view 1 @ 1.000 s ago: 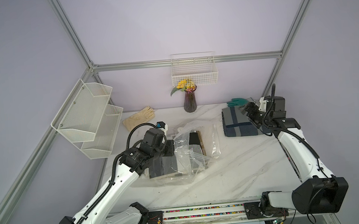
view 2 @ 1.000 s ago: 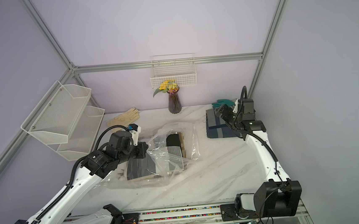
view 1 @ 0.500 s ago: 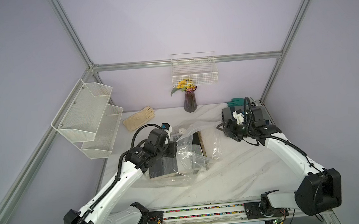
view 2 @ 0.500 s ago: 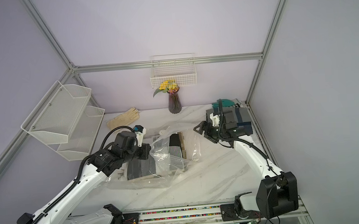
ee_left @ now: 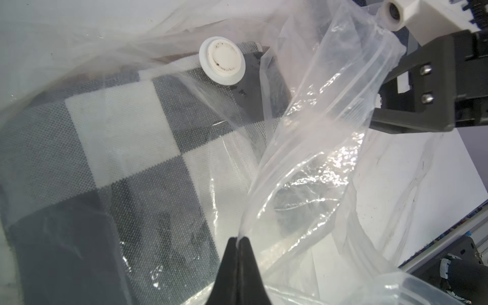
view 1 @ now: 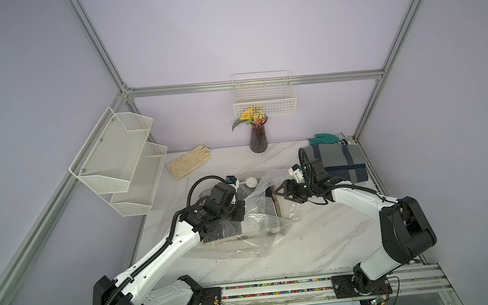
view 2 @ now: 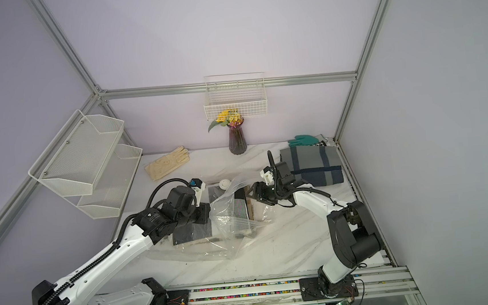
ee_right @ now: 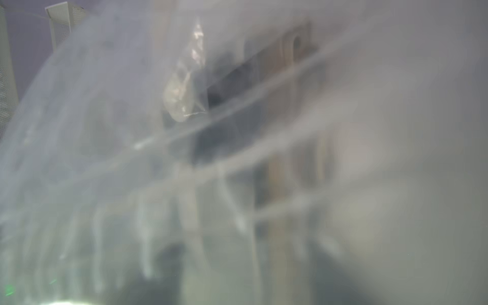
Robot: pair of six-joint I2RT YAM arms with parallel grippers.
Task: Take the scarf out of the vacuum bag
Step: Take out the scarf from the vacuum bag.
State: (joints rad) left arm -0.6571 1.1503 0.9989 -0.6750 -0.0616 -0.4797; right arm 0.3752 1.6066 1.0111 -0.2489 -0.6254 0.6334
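One clear vacuum bag [view 1: 259, 217] lies crumpled on the table [view 1: 318, 242] between the two arms, with one checked scarf [ee_left: 118, 126] inside it and one white valve cap [ee_left: 222, 63] on its upper face. The left gripper [ee_left: 239, 240] is pinched tight on a fold of the bag's plastic, while the right gripper [view 1: 279, 191] stands at the bag's mouth, jaws apart and clamped on nothing that shows. Around them are two gloves, one cream glove [view 1: 188, 165] and one green glove [view 1: 323, 139], one folded grey cloth [view 1: 341, 160], one vase [view 1: 257, 138], one wire basket [view 1: 265, 104] and one two-tier shelf [view 1: 121, 160].
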